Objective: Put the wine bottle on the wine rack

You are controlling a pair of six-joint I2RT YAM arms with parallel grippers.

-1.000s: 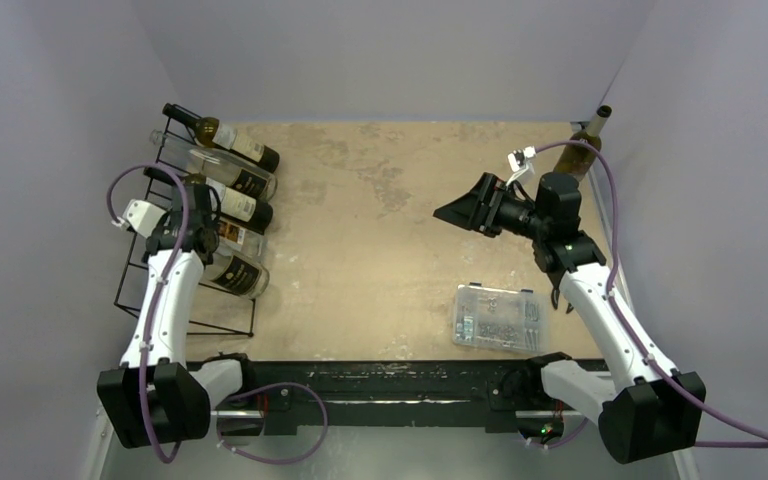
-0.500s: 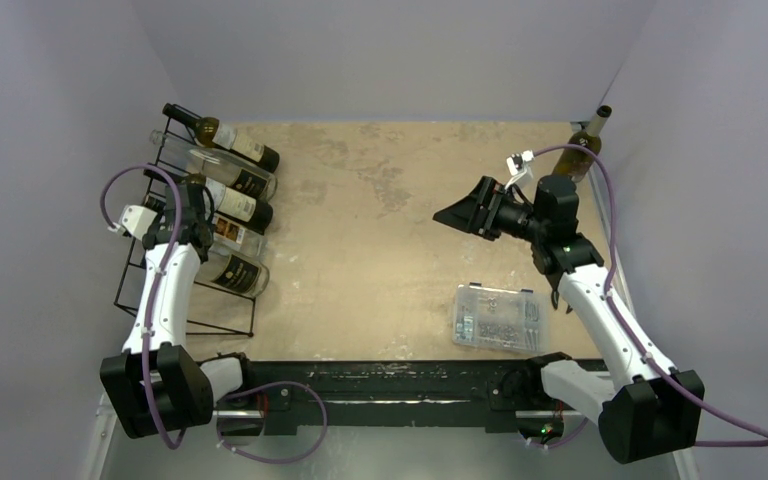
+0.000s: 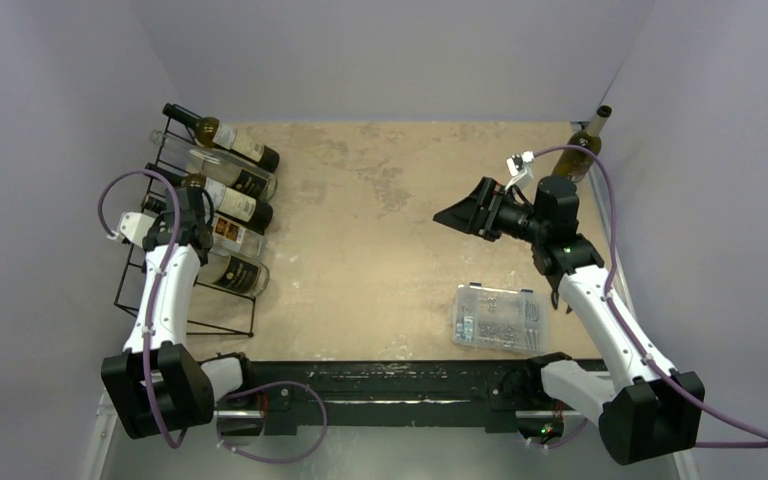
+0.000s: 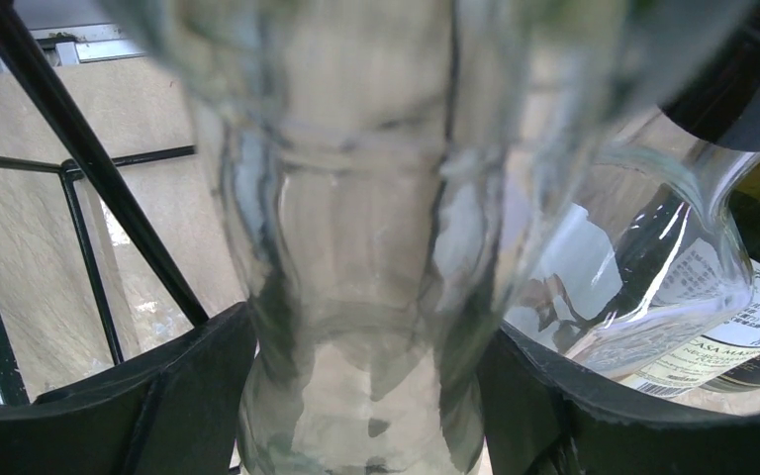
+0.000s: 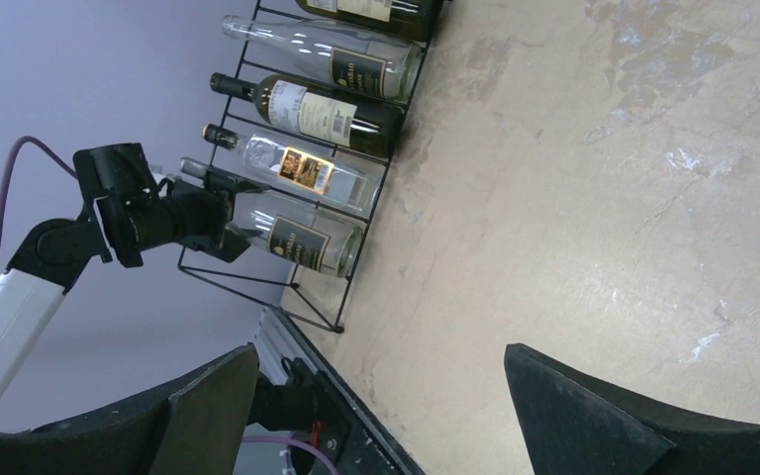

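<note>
We see the wine rack (image 4: 89,158), made of thin black wire, on the left side of the table (image 3: 380,250), close to the left wall. Five bottles lie on it side by side, with their necks pointing toward that wall. The wine bottle (image 3: 235,272) is the one nearest to the arms. It is clear glass with a dark label, and it lies on the rack just beside the four other bottles (image 3: 243,147). The left gripper (image 4: 366,325) is at the upper body of this bottle. In the left wrist view the clear body runs between the two black fingers (image 4: 139,406) and fills the gap from one to the other. The fingers squeeze the body. The right gripper (image 5: 381,348) hangs over the right half of the table, well apart from the rack, and points toward it. Its fingers are spread wide and nothing is between them. A greenish bottle (image 3: 585,150) stands upright in the far right corner. A clear plastic box (image 3: 495,317) of small parts lies near the right arm.
</note>
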